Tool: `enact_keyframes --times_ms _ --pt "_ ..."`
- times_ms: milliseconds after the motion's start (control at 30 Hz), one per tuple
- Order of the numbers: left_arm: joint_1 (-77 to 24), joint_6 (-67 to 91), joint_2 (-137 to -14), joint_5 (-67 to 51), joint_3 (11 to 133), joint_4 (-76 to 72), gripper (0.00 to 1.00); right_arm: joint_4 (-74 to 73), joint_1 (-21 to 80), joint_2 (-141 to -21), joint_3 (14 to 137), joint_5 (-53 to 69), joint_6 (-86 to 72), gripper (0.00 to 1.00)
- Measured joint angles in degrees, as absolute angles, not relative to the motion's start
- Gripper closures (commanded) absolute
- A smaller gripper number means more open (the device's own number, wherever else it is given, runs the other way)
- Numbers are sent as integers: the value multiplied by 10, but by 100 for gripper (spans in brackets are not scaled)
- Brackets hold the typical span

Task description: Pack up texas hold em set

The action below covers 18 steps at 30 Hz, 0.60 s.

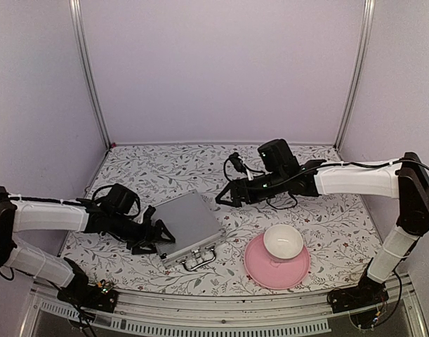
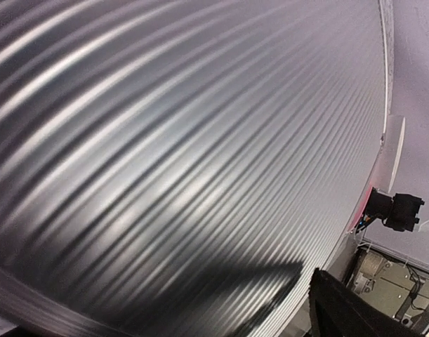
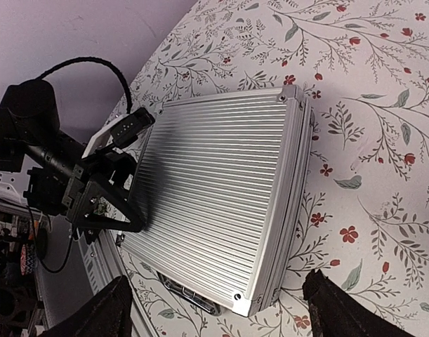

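Note:
The silver ribbed briefcase (image 1: 192, 223) of the texas hold em set lies shut and flat on the flowered table, its metal handle (image 1: 200, 261) toward the near edge. My left gripper (image 1: 160, 236) is at the case's left edge, jaws wide open, one finger reaching over the lid. In the left wrist view the ribbed lid (image 2: 165, 161) fills the frame, with one dark finger (image 2: 347, 309) at the bottom right. My right gripper (image 1: 222, 195) hovers open above and behind the case's right side. Its wrist view looks down on the lid (image 3: 214, 203) and handle (image 3: 189, 293).
A white bowl (image 1: 283, 242) stands on a pink plate (image 1: 260, 272) just right of the case, near the front edge. Metal frame posts and pale walls close off the back and both sides. Cables trail from both wrists.

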<state>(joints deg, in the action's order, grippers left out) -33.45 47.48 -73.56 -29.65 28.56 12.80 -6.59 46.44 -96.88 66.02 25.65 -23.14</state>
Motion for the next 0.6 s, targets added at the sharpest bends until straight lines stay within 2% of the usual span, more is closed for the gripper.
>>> enact_keyframes --times_ms 333,600 --pt "-335 467 -854 -312 337 26 6 -83 464 -967 660 245 -230 15" --pt "-335 423 -872 -283 377 27 6 -94 464 -959 659 248 -232 18"
